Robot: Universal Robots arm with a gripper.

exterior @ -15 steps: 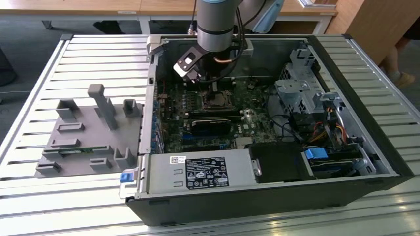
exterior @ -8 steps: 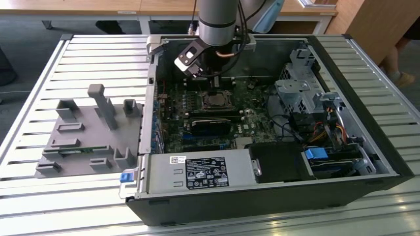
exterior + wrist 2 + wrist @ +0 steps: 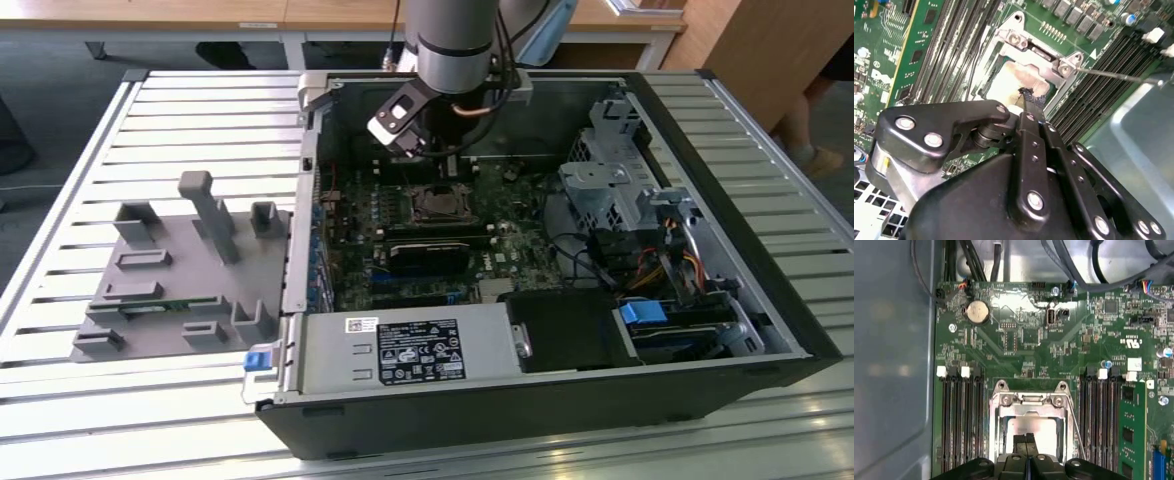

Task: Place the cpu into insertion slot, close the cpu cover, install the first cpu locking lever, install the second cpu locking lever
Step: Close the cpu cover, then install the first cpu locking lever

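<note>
In the exterior view, right of the grey fixture tray [image 3: 174, 270], the gripper [image 3: 441, 158] is poised just above the insertion slot [image 3: 434, 205], whereas in the first wrist view its fingertips [image 3: 1021, 441] are seen pressed together directly over the cpu [image 3: 1043, 427] seated there, with an unlatched locking lever [image 3: 1075, 427] beside it.

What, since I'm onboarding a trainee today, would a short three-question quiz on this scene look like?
1. True or false: the end effector hangs outside the computer case.
2. What flanks the insertion slot? A) memory slots B) fans C) drive bays
3. Fill in: the grey fixture lies on the exterior view's ___ of the computer case.
Key: 1 false, it is over the insertion slot; 2 A; 3 left.
</note>
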